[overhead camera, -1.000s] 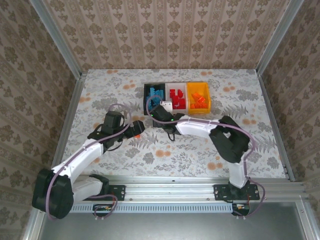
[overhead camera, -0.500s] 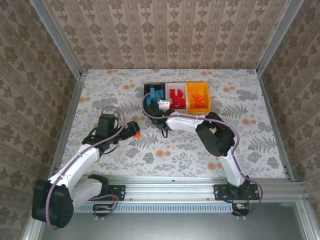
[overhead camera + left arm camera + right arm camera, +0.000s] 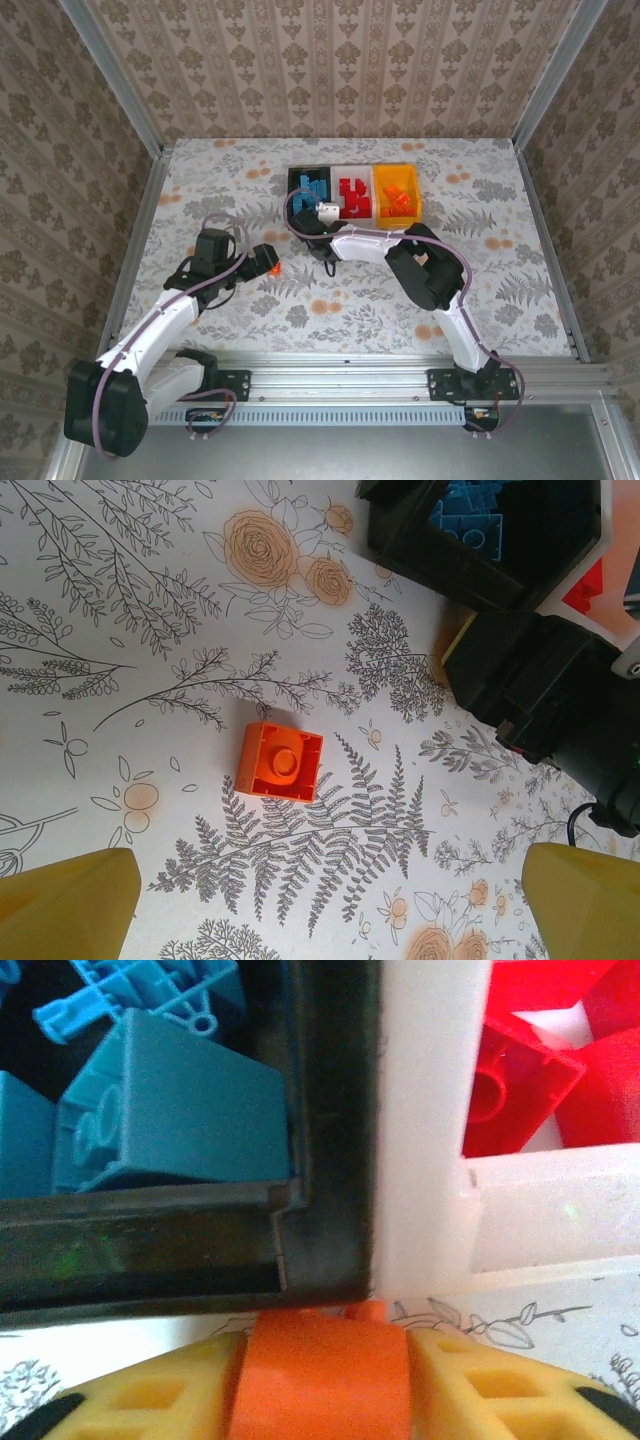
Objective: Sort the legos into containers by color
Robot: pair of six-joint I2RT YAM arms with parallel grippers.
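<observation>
My right gripper (image 3: pixel 320 1385) is shut on an orange lego (image 3: pixel 320 1365), held right in front of the corner where the black container (image 3: pixel 200 1245) meets the white container (image 3: pixel 425 1110). Light blue legos (image 3: pixel 165 1110) lie in the black one and red legos (image 3: pixel 530 1085) in the white one. From above, the right gripper (image 3: pixel 313 222) sits at the near edge of the black container (image 3: pixel 291 195). My left gripper (image 3: pixel 325 880) hangs open above the table. A second orange lego (image 3: pixel 281 761) lies studs down just beyond its fingertips (image 3: pixel 80 900).
An orange-yellow container (image 3: pixel 417 205) holding orange legos (image 3: pixel 397 198) ends the row on the right, beside the white container (image 3: pixel 352 172). The right arm's black wrist body (image 3: pixel 545 695) lies close to the right of the loose orange lego (image 3: pixel 272 267). The floral tablecloth (image 3: pixel 200 180) covers the table.
My right gripper has come down at the front of the black and white containers and closed on an orange lego. The left gripper drew back slightly, uncovering the loose orange lego.
</observation>
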